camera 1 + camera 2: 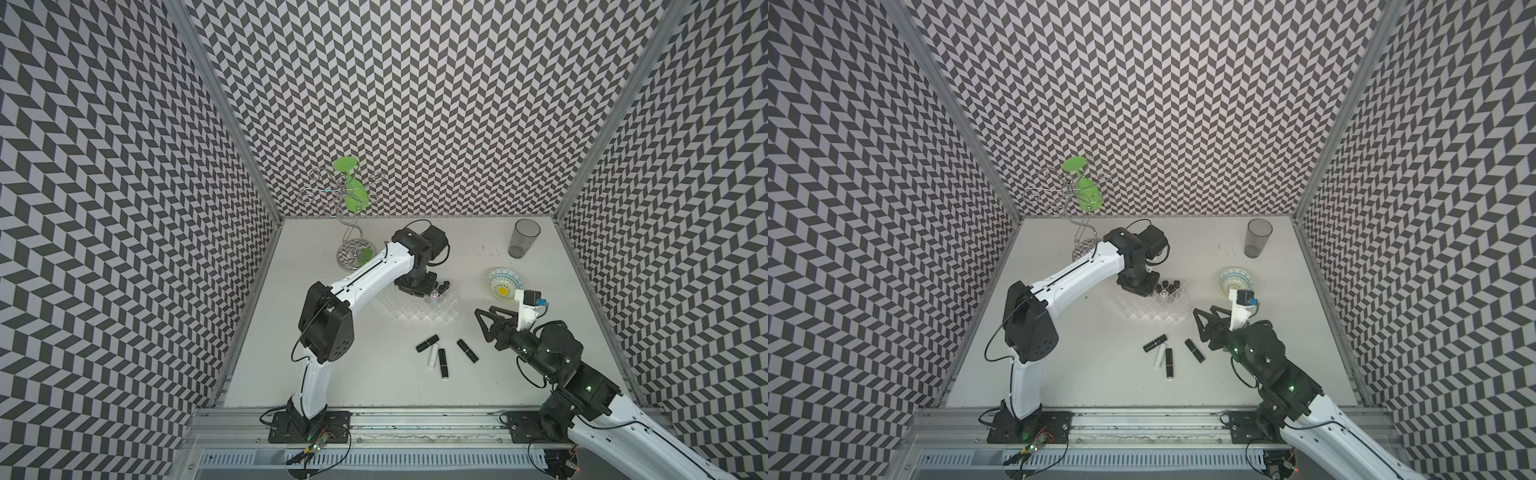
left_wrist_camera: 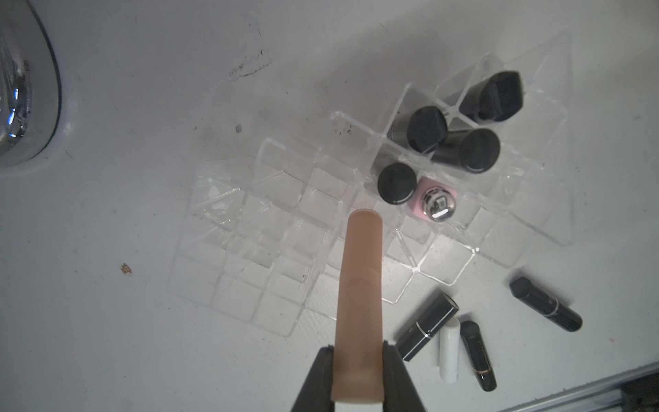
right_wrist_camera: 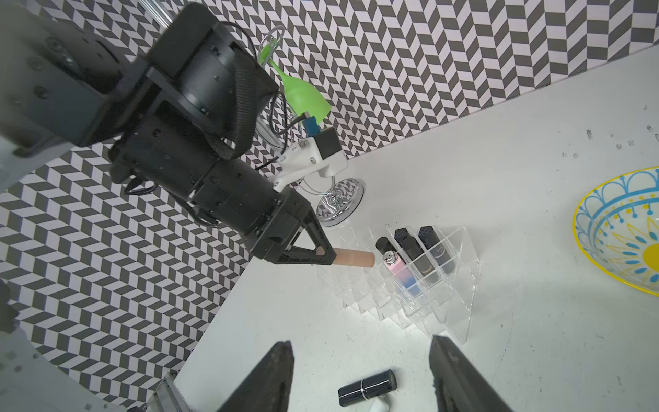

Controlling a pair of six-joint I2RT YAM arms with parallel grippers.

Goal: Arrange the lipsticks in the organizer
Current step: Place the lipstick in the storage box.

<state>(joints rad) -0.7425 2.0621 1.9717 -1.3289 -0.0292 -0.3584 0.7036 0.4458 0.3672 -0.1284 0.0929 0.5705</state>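
Observation:
My left gripper is shut on a tan lipstick and holds it above the clear organizer. The tube's free end is close to the pink-to-blue lipstick standing in a cell. Several black lipsticks stand in the back cells beside it. In both top views the left wrist hides the held tube over the organizer. On the table in front lie three black lipsticks and a white one. My right gripper hangs open and empty to the organizer's right, above a loose black lipstick.
A grey tumbler stands at the back right. A blue-and-yellow bowl sits just behind the right gripper. A wire stand holding a green glass is at the back left, behind the left arm.

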